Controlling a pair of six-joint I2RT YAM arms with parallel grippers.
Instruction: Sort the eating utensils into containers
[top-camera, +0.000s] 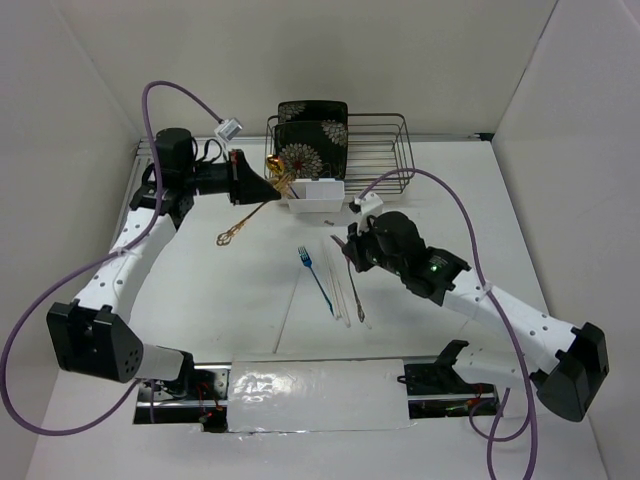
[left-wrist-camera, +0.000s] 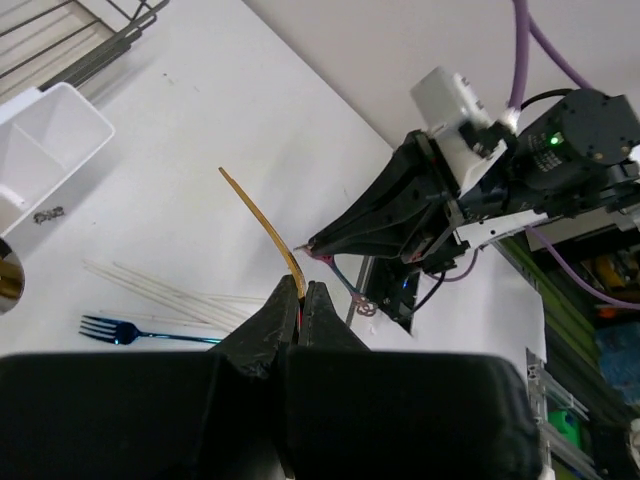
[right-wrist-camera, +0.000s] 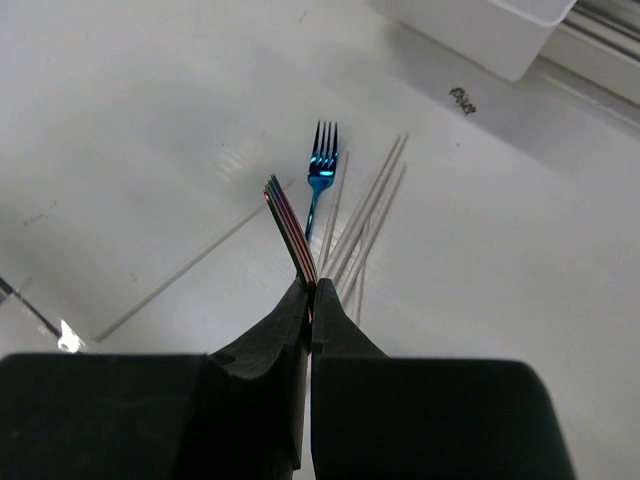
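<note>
My left gripper (top-camera: 266, 189) (left-wrist-camera: 302, 291) is shut on a slim gold utensil (top-camera: 233, 233) (left-wrist-camera: 258, 219), close to the left end of the white caddy (top-camera: 316, 194) (left-wrist-camera: 45, 150). The gold handle trails down-left above the table. My right gripper (top-camera: 351, 253) (right-wrist-camera: 313, 289) is shut on a shiny pink fork (right-wrist-camera: 288, 222), its tines sticking out past the fingertips. Under it, a small blue fork (top-camera: 316, 277) (right-wrist-camera: 321, 172) (left-wrist-camera: 130, 330) and pale chopsticks (top-camera: 344, 292) (right-wrist-camera: 370, 214) (left-wrist-camera: 160, 293) lie on the table. A gold spoon bowl (top-camera: 274, 166) shows at the caddy's left.
A black wire dish rack (top-camera: 385, 150) with black floral plates (top-camera: 311, 140) stands right behind the caddy. A small dark metal bit (right-wrist-camera: 462, 97) lies on the table in front of the caddy. Purple cables (top-camera: 160, 95) loop over both arms.
</note>
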